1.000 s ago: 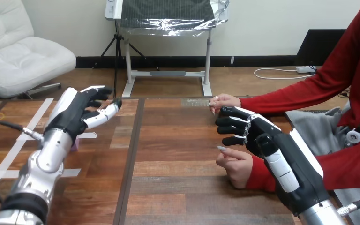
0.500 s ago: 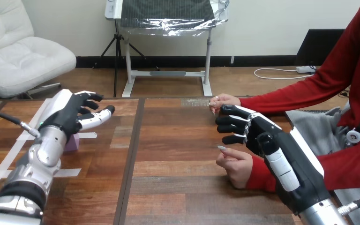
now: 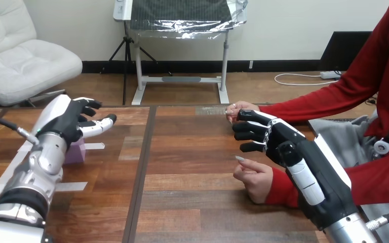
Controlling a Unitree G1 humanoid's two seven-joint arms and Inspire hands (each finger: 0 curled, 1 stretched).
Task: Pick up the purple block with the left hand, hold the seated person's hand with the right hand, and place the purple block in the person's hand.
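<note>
A purple block [image 3: 75, 151] rests on the table at the left, partly hidden behind my left wrist. My left hand [image 3: 70, 120] hovers just above and beyond it, fingers relaxed and spread, holding nothing. At the right, my right hand [image 3: 268, 137] is open with its fingers pointing left. It lies between the person's two hands: the person's far hand [image 3: 241, 109] sits just beyond my fingers, and the person's near hand [image 3: 254, 177] rests loosely curled on the table below them. My right hand holds neither.
White tape strips [image 3: 95, 146] mark the table around the block. A dark seam [image 3: 141, 167] runs down the wooden table [image 3: 192, 152] left of centre. The person's red sleeves [image 3: 329, 104] reach in from the right.
My left hand has drawn left and back toward me, uncovering more of the purple block. My right hand has risen slightly. The person's hands stay put.
</note>
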